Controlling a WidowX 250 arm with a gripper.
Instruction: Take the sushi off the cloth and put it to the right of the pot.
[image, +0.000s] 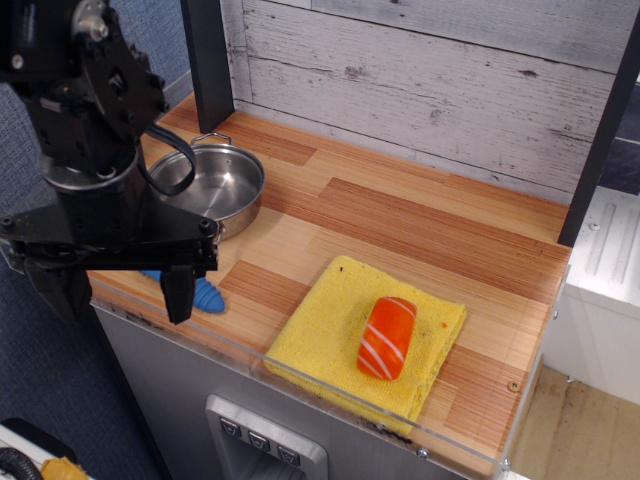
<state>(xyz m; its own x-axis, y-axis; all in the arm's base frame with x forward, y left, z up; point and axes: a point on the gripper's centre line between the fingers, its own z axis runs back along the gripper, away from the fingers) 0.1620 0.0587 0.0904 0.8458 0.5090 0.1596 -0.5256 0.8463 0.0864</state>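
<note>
1. Desk (420, 215): wood-plank top running from upper left to lower right of the frame, with a clear acrylic lip along its front edge. Bare wood lies between pot and cloth, and more behind the cloth.
2. Tool (120, 290): lower left of the frame, in front of the pot and well apart from the cloth. Its two dark fingers are spread wide and hold nothing.
3. Cloth (345, 325): yellow, lower centre, its front edge near the acrylic lip.
4. Pot (210, 180): steel, upper left, apparently nothing inside.
5. Sushi (387, 337): orange with white stripes, lying on the right half of the cloth, long axis roughly front to back.
6. Blue-handled spoon (205, 294): just beside the tool's right finger, mostly hidden.
7. Step, as judged: approach not yet begun; sushi untouched.
8. Next move calls for crossing right over the cloth, descending with fingers across the sushi's short width. The drop zone right of the pot looks open; watch the front lip.
</note>
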